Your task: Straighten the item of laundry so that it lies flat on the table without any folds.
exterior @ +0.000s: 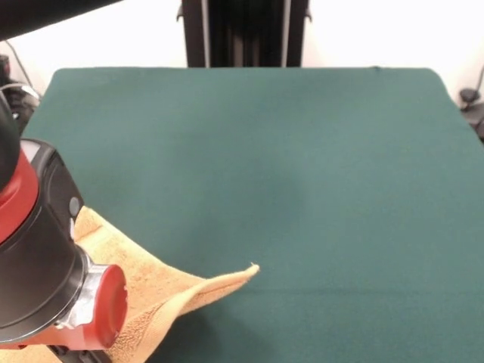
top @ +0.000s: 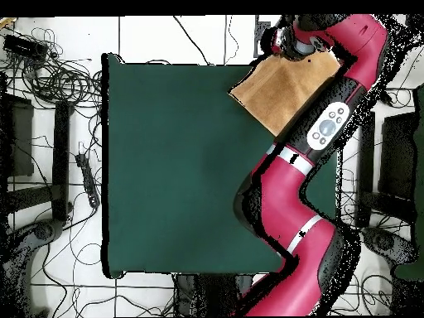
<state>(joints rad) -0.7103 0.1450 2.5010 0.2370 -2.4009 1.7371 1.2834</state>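
Observation:
The item of laundry (exterior: pixel 144 291), an orange-tan terry towel, lies at the table's (exterior: pixel 302 166) near left corner in the front view. Its near edge rises off the cloth toward the arm's end, and one corner points right. The arm's red and black wrist (exterior: pixel 45 265) covers the towel's left part and hides the gripper there. From overhead the towel (top: pixel 281 87) sits askew at the table's (top: pixel 166 166) top right corner, with the gripper (top: pixel 296 43) at the towel's top edge; it holds the towel.
The arm's red links (top: pixel 302 207) cross the table's right side in the overhead view. Cables (top: pixel 50 74) and black stands (top: pixel 62 157) lie on the floor to the left of the table. A dark post (exterior: pixel 242 34) stands behind the far edge.

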